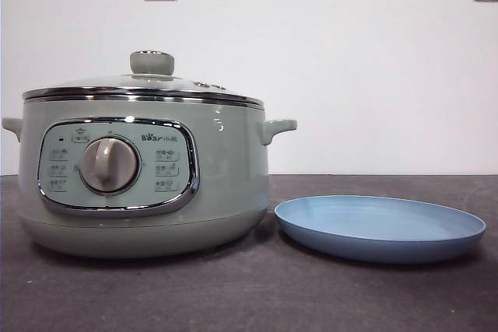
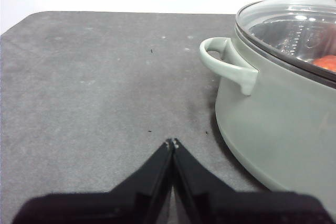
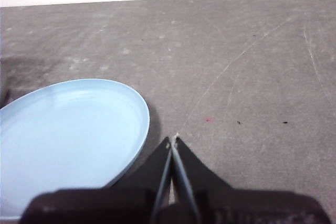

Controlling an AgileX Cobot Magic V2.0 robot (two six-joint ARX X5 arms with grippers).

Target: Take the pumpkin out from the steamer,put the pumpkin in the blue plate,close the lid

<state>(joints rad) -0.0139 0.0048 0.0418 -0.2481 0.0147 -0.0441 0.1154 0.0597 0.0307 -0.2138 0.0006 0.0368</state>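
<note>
Steamer closed, blue plate bare, both grippers clenched on nothing.

In the front view, the steamer (image 1: 144, 172) is seen at the left of the frame on the dark table (image 1: 257, 293), with the lid (image 1: 148, 83) seated on its rim and the pale green knob (image 1: 152, 61) uppermost; the blue plate (image 1: 380, 227) is set just beside it at the lower right, with nothing lying in it. In the left wrist view, the left gripper (image 2: 172, 142) is shown with its jaws pressed together above bare table, beside the steamer's side handle (image 2: 228, 64); a patch of the pumpkin (image 2: 326, 62) is glimpsed through the glass lid. In the right wrist view, the right gripper (image 3: 173, 140) is likewise closed on nothing, next to the plate's rim.
</note>
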